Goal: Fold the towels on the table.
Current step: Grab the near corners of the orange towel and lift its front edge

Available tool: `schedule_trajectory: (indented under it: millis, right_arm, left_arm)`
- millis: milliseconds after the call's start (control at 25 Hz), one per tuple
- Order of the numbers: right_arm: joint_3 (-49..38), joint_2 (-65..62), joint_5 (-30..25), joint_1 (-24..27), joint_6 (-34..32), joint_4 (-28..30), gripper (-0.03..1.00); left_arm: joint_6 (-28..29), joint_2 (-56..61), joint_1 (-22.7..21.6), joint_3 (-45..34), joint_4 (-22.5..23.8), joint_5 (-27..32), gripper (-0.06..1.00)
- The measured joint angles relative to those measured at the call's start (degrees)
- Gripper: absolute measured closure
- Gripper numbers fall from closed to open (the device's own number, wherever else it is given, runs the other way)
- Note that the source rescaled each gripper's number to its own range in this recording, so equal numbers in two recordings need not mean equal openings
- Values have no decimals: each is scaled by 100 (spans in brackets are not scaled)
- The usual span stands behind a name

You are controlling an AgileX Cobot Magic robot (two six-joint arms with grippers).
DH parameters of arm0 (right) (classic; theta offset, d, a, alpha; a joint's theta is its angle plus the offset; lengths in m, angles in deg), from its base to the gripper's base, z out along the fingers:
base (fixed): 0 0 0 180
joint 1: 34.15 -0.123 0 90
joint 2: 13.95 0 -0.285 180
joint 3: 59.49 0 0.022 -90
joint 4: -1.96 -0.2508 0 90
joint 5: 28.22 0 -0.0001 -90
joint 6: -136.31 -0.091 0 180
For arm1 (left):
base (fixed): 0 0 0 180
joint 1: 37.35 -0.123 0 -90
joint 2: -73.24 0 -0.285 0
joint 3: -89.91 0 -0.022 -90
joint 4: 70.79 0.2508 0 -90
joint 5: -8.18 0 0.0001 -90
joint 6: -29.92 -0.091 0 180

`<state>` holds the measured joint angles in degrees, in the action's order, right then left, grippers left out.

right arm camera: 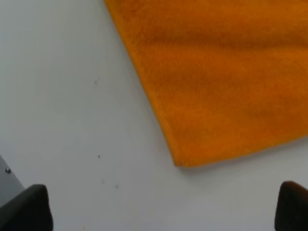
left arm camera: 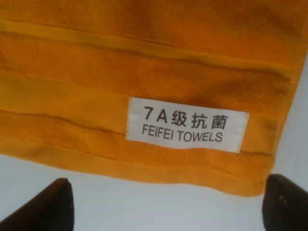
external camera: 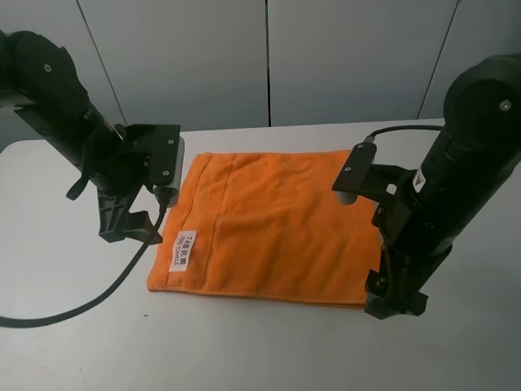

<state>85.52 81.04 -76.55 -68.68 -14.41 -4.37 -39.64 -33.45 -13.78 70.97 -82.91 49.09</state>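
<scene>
Orange towel (external camera: 277, 224) lies flat, unfolded, on white table (external camera: 244, 350). Left gripper (left arm camera: 166, 207) and right gripper (right arm camera: 163, 207) both spread wide, gripping nothing.

Overhead view: bright, even, diffuse light, no hard glare. Worktop (external camera: 244, 350) reads clean white-grey. Towel (external camera: 277, 224) is saturated orange, weave slightly soft. Soft shadow under the right arm (external camera: 456, 204) at the towel's near right corner, a fainter one under the left arm (external camera: 81, 155).

Left wrist view: well lit. Label (left arm camera: 186, 125) is sharp, print readable. Towel darkens away from the hem, and the worktop has a cool bluish cast. Left fingers (left arm camera: 43, 207) are dark, blurred, underexposed.

Right wrist view: softer focus, towel pile smeared, thin shadow line along its edge. Worktop dims to grey toward the frame corners. Right fingers (right arm camera: 29, 209) are out-of-focus black blobs.
</scene>
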Motion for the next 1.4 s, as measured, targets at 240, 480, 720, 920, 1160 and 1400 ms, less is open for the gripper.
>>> schedule_trajectory:
  millis: [240,480,720,920,1160,1400]
  right_arm:
    - [3,509,201,-25,513,107,-3]
    - [3,560,496,-25,964,107,-3]
    - [3,705,603,-25,1382,-45,-3]
    - [3,828,968,-115,1530,-34,-3]
    - [-31,1136,1151,-138,1600,43,-3]
    - [-437,1213,1820,-145,1639,369,-3]
  left_arm:
    - [526,-287,25,-33,523,17,-6]
    - [-235,-309,25,-621,409,17,-6]
    - [-672,-309,39,-1125,187,-452,-6]
    - [-687,-309,336,-1125,15,-835,-6]
    - [-736,-309,475,-1125,26,-903,-6]
    - [-713,-309,487,-1125,15,-1035,-6]
